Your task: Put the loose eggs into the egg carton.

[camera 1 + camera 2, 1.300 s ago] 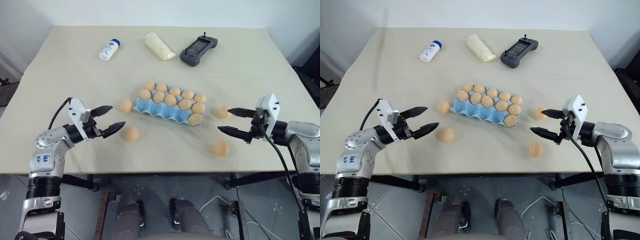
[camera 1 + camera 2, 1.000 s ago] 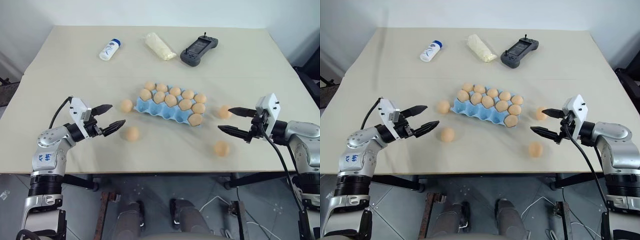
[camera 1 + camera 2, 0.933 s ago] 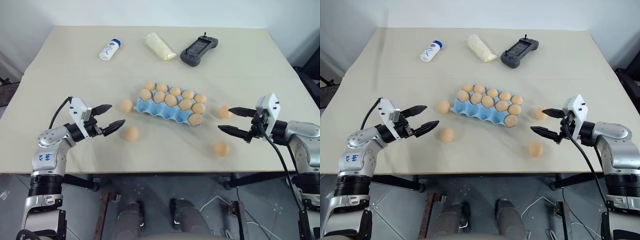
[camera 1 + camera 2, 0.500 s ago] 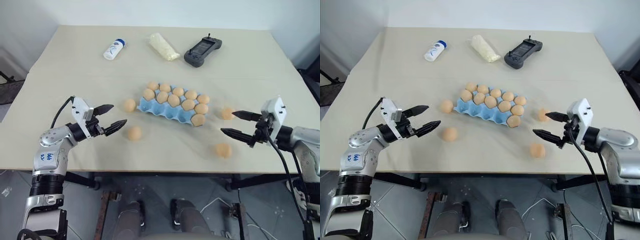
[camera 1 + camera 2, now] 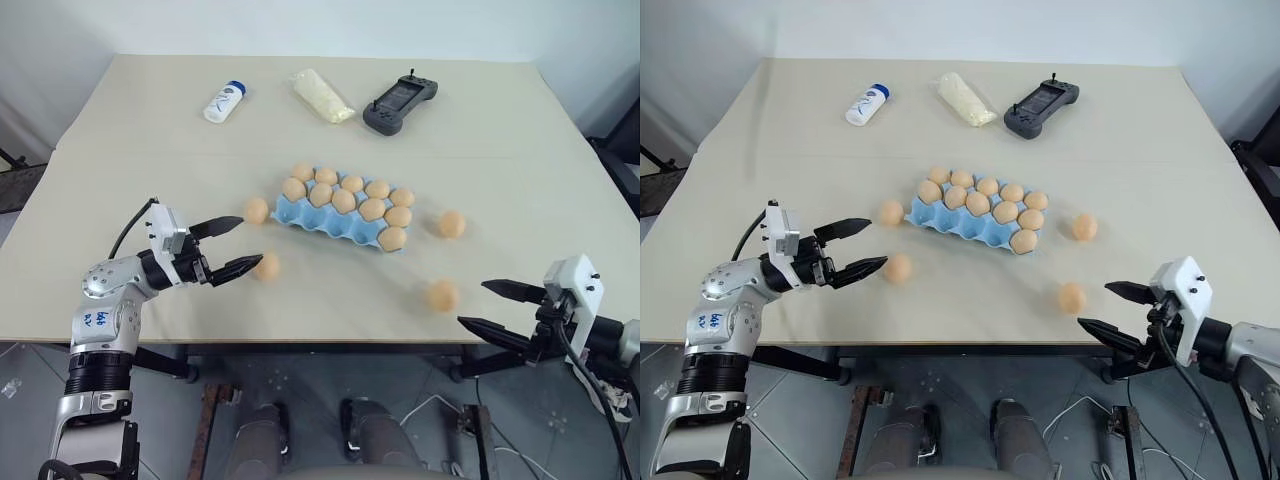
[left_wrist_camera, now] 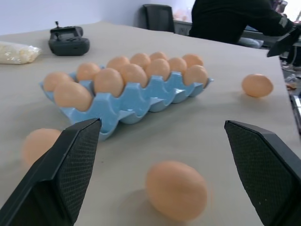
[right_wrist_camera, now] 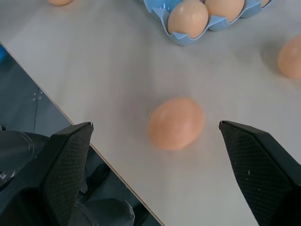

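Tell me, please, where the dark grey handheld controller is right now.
In the head views, the dark grey handheld controller lies at the table's far edge, right of centre, beside the pale packet.

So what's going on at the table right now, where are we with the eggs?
Neither gripper holds anything. The left gripper is open beside a loose egg near the front edge; another egg lies just left of the egg carton. The right gripper is open off the table's front edge, facing a third egg. A fourth egg lies right of the carton, whose front row is mostly unfilled.
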`<action>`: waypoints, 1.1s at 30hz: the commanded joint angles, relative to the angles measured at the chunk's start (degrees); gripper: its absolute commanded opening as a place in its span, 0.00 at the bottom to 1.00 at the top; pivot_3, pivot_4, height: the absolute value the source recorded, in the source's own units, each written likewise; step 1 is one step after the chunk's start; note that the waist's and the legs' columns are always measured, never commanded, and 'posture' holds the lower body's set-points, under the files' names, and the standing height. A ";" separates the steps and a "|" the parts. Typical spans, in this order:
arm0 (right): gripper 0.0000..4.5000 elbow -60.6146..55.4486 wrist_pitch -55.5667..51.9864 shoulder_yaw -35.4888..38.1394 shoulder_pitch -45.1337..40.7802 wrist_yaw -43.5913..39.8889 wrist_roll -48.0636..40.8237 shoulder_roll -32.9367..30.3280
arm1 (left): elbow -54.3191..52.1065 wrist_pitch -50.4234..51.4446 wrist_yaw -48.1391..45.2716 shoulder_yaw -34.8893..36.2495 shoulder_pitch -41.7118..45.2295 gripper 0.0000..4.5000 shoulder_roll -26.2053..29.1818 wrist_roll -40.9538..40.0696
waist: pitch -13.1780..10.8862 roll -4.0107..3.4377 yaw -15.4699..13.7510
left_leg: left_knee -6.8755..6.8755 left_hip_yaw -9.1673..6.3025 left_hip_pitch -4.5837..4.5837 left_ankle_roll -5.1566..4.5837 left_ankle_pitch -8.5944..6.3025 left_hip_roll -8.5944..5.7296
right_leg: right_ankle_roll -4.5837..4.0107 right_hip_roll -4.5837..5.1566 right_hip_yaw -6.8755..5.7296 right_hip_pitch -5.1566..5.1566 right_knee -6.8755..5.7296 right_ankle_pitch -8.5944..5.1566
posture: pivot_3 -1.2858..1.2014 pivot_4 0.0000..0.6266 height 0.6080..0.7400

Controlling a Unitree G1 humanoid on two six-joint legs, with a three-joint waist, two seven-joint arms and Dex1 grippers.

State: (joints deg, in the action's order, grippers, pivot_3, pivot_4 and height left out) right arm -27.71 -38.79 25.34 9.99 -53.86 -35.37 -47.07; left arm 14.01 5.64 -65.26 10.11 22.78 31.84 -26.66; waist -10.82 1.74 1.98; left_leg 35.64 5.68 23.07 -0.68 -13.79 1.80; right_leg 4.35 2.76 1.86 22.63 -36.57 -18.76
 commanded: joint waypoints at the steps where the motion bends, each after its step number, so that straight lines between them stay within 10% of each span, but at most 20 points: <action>1: 1.00 -1.38 0.02 -4.62 -2.46 3.36 0.21 2.09 | -0.47 -2.10 -2.13 -0.74 -0.90 0.99 0.91 0.64 | 0.01 0.02 -0.03 | 0.00 -0.01 0.01 0.00 0.00 0.00 | 0.00 0.00 0.00 0.00 0.02 0.00 | 0.52 0.24 1.00; 20: 1.00 14.09 9.98 -17.04 -11.76 5.78 10.53 5.72 | -6.09 -1.52 2.70 0.84 -3.65 0.99 0.44 -0.57 | 0.01 0.02 -0.16 | -0.02 -0.06 0.11 -0.02 -0.02 -0.04 | -0.01 0.08 -0.08 0.04 0.12 0.00 | 0.52 0.24 1.00; 28: 0.48 15.98 11.82 -16.19 -14.29 5.49 9.94 7.31 | -6.33 -1.49 3.64 0.81 -3.62 1.00 0.21 -0.71 | 0.01 0.01 -0.28 | -0.02 -0.07 0.11 -0.03 -0.01 -0.05 | -0.01 0.08 -0.10 0.04 0.08 0.00 | 0.52 0.24 1.00; 33: 0.41 14.38 10.26 -15.43 -20.74 7.49 8.37 7.93 | -6.22 -1.60 3.89 0.81 -3.46 1.00 0.11 -0.87 | 0.01 0.01 -0.05 | 0.00 -0.06 0.08 -0.02 -0.01 -0.04 | -0.01 0.07 -0.09 0.04 0.03 0.00 | 0.52 0.24 1.00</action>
State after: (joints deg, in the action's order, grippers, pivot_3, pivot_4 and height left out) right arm -11.05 -28.72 7.66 -8.86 -47.27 -25.37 -39.57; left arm 9.49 4.37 -61.54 10.15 19.35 31.94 -26.65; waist -10.80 1.75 1.93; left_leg 35.64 5.62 23.15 -0.69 -13.79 1.76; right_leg 4.34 2.83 1.77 22.68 -36.57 -18.76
